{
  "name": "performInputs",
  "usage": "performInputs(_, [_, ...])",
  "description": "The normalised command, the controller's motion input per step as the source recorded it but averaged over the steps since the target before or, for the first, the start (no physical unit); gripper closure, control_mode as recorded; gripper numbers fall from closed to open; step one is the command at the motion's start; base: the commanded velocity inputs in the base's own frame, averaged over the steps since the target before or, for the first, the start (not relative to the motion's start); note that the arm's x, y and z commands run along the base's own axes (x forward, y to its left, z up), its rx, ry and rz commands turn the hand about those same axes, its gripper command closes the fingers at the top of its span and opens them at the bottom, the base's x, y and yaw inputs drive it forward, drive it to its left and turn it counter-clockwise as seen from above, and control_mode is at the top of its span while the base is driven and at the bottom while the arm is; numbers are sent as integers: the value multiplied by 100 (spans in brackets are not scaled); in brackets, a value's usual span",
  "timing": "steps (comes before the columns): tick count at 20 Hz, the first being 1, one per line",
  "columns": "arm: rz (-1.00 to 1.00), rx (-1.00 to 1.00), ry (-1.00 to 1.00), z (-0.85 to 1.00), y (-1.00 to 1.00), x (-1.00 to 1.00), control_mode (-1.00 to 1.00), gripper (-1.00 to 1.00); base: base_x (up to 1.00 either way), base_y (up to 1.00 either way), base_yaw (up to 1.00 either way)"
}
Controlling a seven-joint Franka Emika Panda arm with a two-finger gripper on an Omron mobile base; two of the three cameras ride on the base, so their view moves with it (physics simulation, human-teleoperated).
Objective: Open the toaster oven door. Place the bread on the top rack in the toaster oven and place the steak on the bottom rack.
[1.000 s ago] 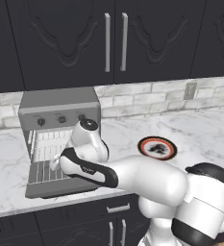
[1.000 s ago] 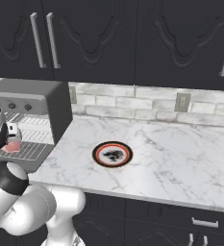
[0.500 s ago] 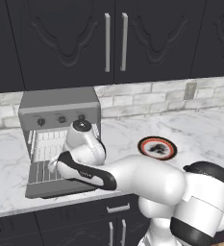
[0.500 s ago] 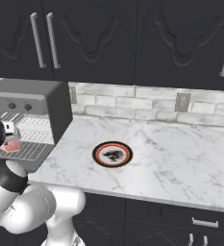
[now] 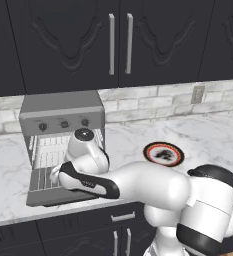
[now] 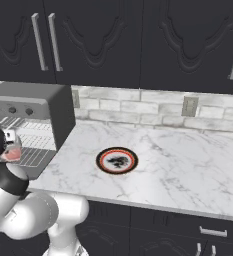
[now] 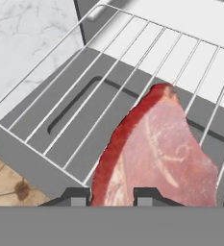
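Steak [image 7: 154, 156] gripped by the robot's gripper [image 7: 112, 198] over a pulled-out wire rack [image 7: 84, 96] at the toaster oven [image 5: 63, 117]

Seen from the hand, the pinkish-red slab with its darker red edge sits between the two dark fingertips [image 7: 75, 197], which press against its near end, and it hangs above the light wires of the rack; under the rack lies the grey oven door [image 7: 60, 110], folded down flat with a dark rounded outline in it showing through the wires. From the right base camera the steak [image 6: 10, 154] shows as a small pink patch at the hand, just in front of the oven's open mouth. On the marble counter [image 6: 188, 160] to the right, well apart from the oven, sits a red-rimmed plate [image 6: 117, 160]
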Motion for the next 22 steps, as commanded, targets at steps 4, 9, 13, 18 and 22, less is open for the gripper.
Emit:
performInputs(4, [1,0,0,-24,0,0,-100,100,0,0,0])
performInputs(9, [1,0,0,-12,0,0,-100,100,0,0,0])
performInputs(13, [0,0,0,15,0,0,-100,100,0,0,0])
performInputs(18, [0,0,0,27,0,0,-100,100,0,0,0])
performInputs(22, [0,0,0,-7,0,9,-100,100,0,0,0])
